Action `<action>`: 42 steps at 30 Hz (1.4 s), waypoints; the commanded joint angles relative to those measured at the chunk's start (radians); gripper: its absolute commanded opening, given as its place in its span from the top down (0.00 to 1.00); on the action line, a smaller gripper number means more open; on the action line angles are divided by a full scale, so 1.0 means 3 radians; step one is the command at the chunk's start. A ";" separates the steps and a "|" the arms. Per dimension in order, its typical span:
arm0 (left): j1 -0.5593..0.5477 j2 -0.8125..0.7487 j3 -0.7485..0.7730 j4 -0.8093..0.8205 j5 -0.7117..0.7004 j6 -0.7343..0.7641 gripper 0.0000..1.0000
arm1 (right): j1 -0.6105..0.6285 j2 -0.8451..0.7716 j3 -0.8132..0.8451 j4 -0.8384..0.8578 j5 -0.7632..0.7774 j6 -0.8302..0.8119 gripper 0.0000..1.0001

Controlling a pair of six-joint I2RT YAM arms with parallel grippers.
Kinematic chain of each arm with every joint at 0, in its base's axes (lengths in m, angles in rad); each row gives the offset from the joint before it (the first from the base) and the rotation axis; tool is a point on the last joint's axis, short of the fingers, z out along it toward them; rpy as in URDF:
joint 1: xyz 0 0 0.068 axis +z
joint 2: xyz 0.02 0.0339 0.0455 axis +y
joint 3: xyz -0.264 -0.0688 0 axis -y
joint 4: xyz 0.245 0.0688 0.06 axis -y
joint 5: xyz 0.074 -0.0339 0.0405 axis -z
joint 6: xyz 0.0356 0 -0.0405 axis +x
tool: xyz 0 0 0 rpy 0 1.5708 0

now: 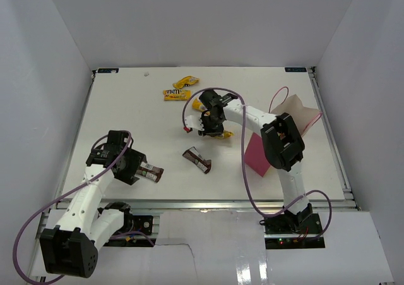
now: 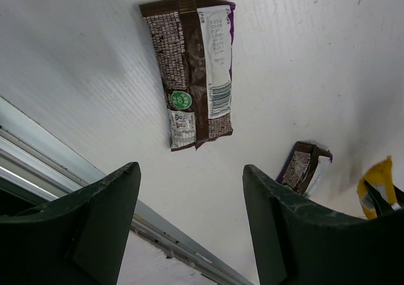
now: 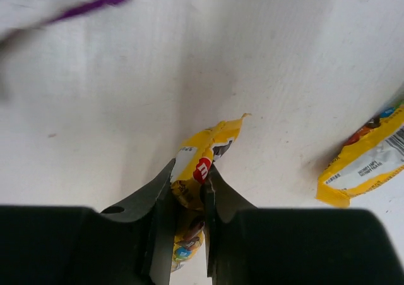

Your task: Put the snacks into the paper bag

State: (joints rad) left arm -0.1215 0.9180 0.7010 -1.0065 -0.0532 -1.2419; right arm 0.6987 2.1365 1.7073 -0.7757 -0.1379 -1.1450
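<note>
SNACK RUN, EARLY STAGE. My right pincer (image 3: 189, 181) was clenched on a yellow pack (image 3: 205, 152) mid-counter, both fingers pinching the wrapper's crumpled middle, w/ the pack's free end touching the counter (image 1: 126, 108) or just off it; I couldn't tell which. My left pincer (image 2: 189, 170) was released, jaws wide apart and gripping nothing. It hovered low at the near-left edge, w/ a brown bar (image 2: 192, 70) lying flat just beyond the fingertips and clear of both.

The paper bag (image 1: 257, 155) sat at the right side of the counter, pink outside, partly hidden behind my right arm, mouth facing up and away. Its inside was out of view, so whether anything had gone in already I couldn't say.

Out in the open: a second brown bar (image 1: 197, 159) near the middle, between my two arms, plus two more yellow packs (image 1: 186, 81) toward the far edge, one just beside the other. Bits of yellow showed around my right pincer in the overhead view; too cramped there to count them.

My read: barely begun. One pack gripped but well apart from the bag, one bar lined up for a grab, the rest untouched. Left to do: carry the gripped pack across to the bag's mouth, drop it, then repeat for each item on the counter.
</note>
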 commanded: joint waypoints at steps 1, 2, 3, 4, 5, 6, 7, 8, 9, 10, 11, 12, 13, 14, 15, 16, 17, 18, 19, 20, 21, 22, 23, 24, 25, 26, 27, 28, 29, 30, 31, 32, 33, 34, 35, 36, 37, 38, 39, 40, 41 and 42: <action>0.0011 -0.0018 0.0000 -0.0188 -0.0170 -0.0401 0.24 | -0.0069 -0.0804 0.0179 -0.0378 -0.1016 0.0227 0.81; 0.0011 -0.0018 -0.0015 -0.0183 -0.0165 -0.0411 0.24 | -0.0089 -0.0964 0.0245 -0.0431 -0.1479 0.0247 0.81; 0.0006 -0.0013 -0.0025 -0.0178 -0.0170 -0.0416 0.24 | -0.0120 -0.1107 0.0291 -0.0466 -0.1721 0.0278 0.81; 0.0011 -0.0013 -0.0046 -0.0173 -0.0175 -0.0421 0.24 | -0.0186 -0.1387 0.0357 -0.0543 -0.1936 0.0309 0.81; 0.0011 -0.0013 -0.0056 -0.0163 -0.0180 -0.0426 0.24 | -0.0217 -0.1511 0.0439 -0.0559 -0.2313 0.0456 0.80; 0.0006 -0.0013 -0.0066 -0.0158 -0.0196 -0.0432 0.24 | -0.0253 -0.1619 0.0602 -0.0559 -0.2448 0.0574 0.80; 0.0011 -0.0007 -0.0081 -0.0137 -0.0201 -0.0432 0.24 | -0.0314 -0.1822 0.0674 -0.0473 -0.2561 0.0722 0.80; 0.0006 0.0008 -0.0082 -0.0132 -0.0201 -0.0432 0.24 | -0.0355 -0.1936 0.0721 -0.0406 -0.2562 0.0986 0.80; 0.0006 0.0023 -0.0082 -0.0127 -0.0201 -0.0421 0.24 | -0.0416 -0.2043 0.0706 -0.0325 -0.2532 0.1080 0.81; 0.0011 0.0028 -0.0087 -0.0112 -0.0201 -0.0416 0.24 | -0.0568 -0.2272 0.0670 -0.0202 -0.2420 0.1157 0.81; 0.0011 0.0038 -0.0092 -0.0107 -0.0201 -0.0406 0.24 | -0.0676 -0.2385 0.0629 -0.0176 -0.2374 0.1203 0.81; 0.0011 0.0044 -0.0092 -0.0102 -0.0201 -0.0391 0.24 | -0.0809 -0.2478 0.0548 -0.0155 -0.2322 0.1209 0.81; 0.0006 0.0059 -0.0092 -0.0112 -0.0211 -0.0370 0.24 | -0.1079 -0.2651 0.0502 -0.0145 -0.2276 0.1209 0.81; 0.0011 0.0064 -0.0097 -0.0107 -0.0211 -0.0365 0.24 | -0.1203 -0.2728 0.0461 -0.0150 -0.2149 0.1214 0.81; 0.0006 0.0069 -0.0102 -0.0107 -0.0216 -0.0355 0.24 | -0.1427 -0.2866 0.0369 -0.0155 -0.2082 0.1209 0.81; 0.0006 0.0089 -0.0112 -0.0102 -0.0211 -0.0350 0.24 | -0.1530 -0.2928 0.0302 -0.0150 -0.1960 0.1194 0.81; 0.0006 0.0095 -0.0112 -0.0096 -0.0206 -0.0350 0.23 | -0.1602 -0.2994 0.0231 -0.0145 -0.1898 0.1173 0.80; 0.0006 0.0110 -0.0112 -0.0091 -0.0201 -0.0345 0.23 | -0.1704 -0.3101 0.0154 -0.0135 -0.1817 0.1153 0.80; 0.0006 0.0146 -0.0107 -0.0071 -0.0191 -0.0335 0.22 | -0.1746 -0.3143 -0.0008 -0.0099 -0.1679 0.1168 0.80; 0.0006 0.0166 -0.0092 -0.0051 -0.0176 -0.0329 0.22 | -0.1781 -0.3184 -0.0081 -0.0073 -0.1617 0.1188 0.80; 0.0006 0.0187 -0.0077 -0.0040 -0.0165 -0.0319 0.22 | -0.1827 -0.3225 -0.0153 -0.0012 -0.1545 0.1259 0.80; 0.0006 0.0237 -0.0061 -0.0030 -0.0160 -0.0284 0.21 | -0.1858 -0.3240 -0.0285 0.0019 -0.1418 0.1280 0.80; 0.0011 0.0268 -0.0026 -0.0030 -0.0150 -0.0263 0.20 | -0.1879 -0.3251 -0.0352 0.0034 -0.1381 0.1296 0.79; 0.0006 0.0299 -0.0010 -0.0035 -0.0155 -0.0248 0.20 | -0.1940 -0.3266 -0.0424 0.0085 -0.1341 0.1321 0.78; 0.0011 0.0340 0.0000 -0.0076 -0.0155 -0.0248 0.19 | -0.1961 -0.3266 -0.0571 0.0090 -0.1290 0.1347 0.78; 0.0011 0.0350 0.0005 -0.0086 -0.0125 -0.0248 0.18 | -0.1981 -0.3266 -0.0638 0.0090 -0.1279 0.1357 0.77; 0.0011 0.0350 0.0000 -0.0101 -0.0114 -0.0248 0.17 | -0.2022 -0.3286 -0.0710 0.0096 -0.1274 0.1372 0.76; 0.0011 0.0345 -0.0010 -0.0107 -0.0104 -0.0253 0.17 | -0.2032 -0.3297 -0.0787 0.0106 -0.1269 0.1367 0.73; 0.0006 0.0300 -0.0025 -0.0112 -0.0094 -0.0268 0.16 | -0.2048 -0.3312 -0.0914 0.0126 -0.1264 0.1362 0.71; 0.0006 0.0269 -0.0066 -0.0122 -0.0094 -0.0278 0.16 | -0.2063 -0.3337 -0.0961 0.0147 -0.1258 0.1362 0.68; 0.0006 0.0233 -0.0076 -0.0132 -0.0099 -0.0288 0.16 | -0.2068 -0.3348 -0.0987 0.0167 -0.1253 0.1367 0.63; 0.0006 0.0172 -0.0092 -0.0137 -0.0104 -0.0304 0.15 | -0.2078 -0.3353 -0.0987 0.0167 -0.1274 0.1367 0.62; 0.0006 0.0151 -0.0107 -0.0152 -0.0124 -0.0319 0.14 | -0.2088 -0.3368 -0.0972 0.0172 -0.1284 0.1367 0.59; 0.0006 0.0136 -0.0107 -0.0168 -0.0134 -0.0324 0.14 | -0.2094 -0.3378 -0.0961 0.0182 -0.1304 0.1378 0.47; 0.0011 0.0131 -0.0112 -0.0183 -0.0145 -0.0324 0.13 | -0.2094 -0.3389 -0.0936 0.0183 -0.1325 0.1393 0.41; 0.0011 0.0141 -0.0117 -0.0183 -0.0160 -0.0324 0.13 | -0.2104 -0.3404 -0.0885 0.0183 -0.1350 0.1408 0.37; 0.0006 0.0161 -0.0128 -0.0183 -0.0165 -0.0324 0.12 | -0.2104 -0.3409 -0.0854 0.0183 -0.1406 0.1418 0.31; 0.0011 0.0171 -0.0138 -0.0178 -0.0175 -0.0324 0.12 | -0.2109 -0.3419 -0.0813 0.0177 -0.1442 0.1459 0.30; 0.0011 0.0237 -0.0143 -0.0178 -0.0191 -0.0319 0.12 | -0.2109 -0.3435 -0.0747 0.0177 -0.1478 0.1485 0.30; 0.0011 0.0273 -0.0143 -0.0173 -0.0236 -0.0314 0.11 | -0.2109 -0.3445 -0.0716 0.0177 -0.1564 0.1505 0.30; 0.0011 0.0319 -0.0143 -0.0158 -0.0257 -0.0304 0.11 | -0.2109 -0.3465 -0.0701 0.0172 -0.1606 0.1526 0.30; 0.0006 0.0411 -0.0133 -0.0112 -0.0277 -0.0284 0.11 | -0.2109 -0.3486 -0.0700 0.0167 -0.1687 0.1541 0.29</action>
State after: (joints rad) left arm -0.1215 1.0069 0.6659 -1.0283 -0.0757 -1.2453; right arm 0.0715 1.1221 1.4479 -0.7589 -0.5663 -0.7136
